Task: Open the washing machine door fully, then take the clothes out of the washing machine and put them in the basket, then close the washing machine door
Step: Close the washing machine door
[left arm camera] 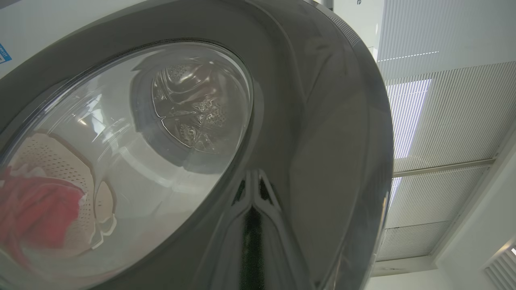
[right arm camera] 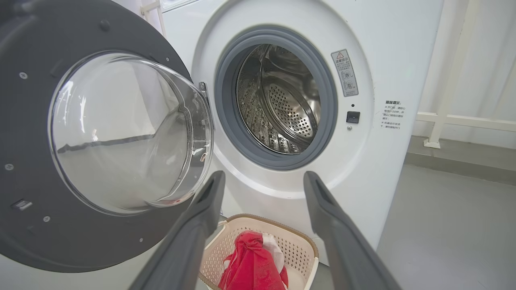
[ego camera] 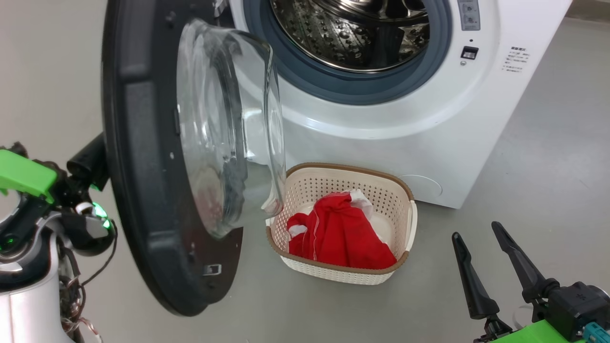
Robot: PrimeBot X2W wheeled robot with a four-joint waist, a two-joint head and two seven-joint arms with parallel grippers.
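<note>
The washing machine door (ego camera: pixel 143 157) stands swung out to the left, its domed glass facing the machine. The white washing machine (ego camera: pixel 405 133) shows a bare steel drum (right arm camera: pixel 282 100) inside the grey gasket. The clothes (ego camera: pixel 343 233), red with white parts, lie in the cream basket (ego camera: pixel 405 190) on the floor below the opening. My left gripper (left arm camera: pixel 252 209) is shut, its tip against the door's (left arm camera: pixel 322 141) glossy outer rim. My right gripper (ego camera: pixel 475 230) hangs open and holds nothing, to the right of the basket; in the right wrist view it (right arm camera: pixel 262 179) points at the machine above the basket (right arm camera: pixel 300 241).
Grey floor (ego camera: pixel 548 181) spreads to the right of the machine and around the basket. My left arm (ego camera: pixel 28 228) sits behind the door's outer side. A white railing (right arm camera: pixel 443 117) runs along the wall to the right of the machine.
</note>
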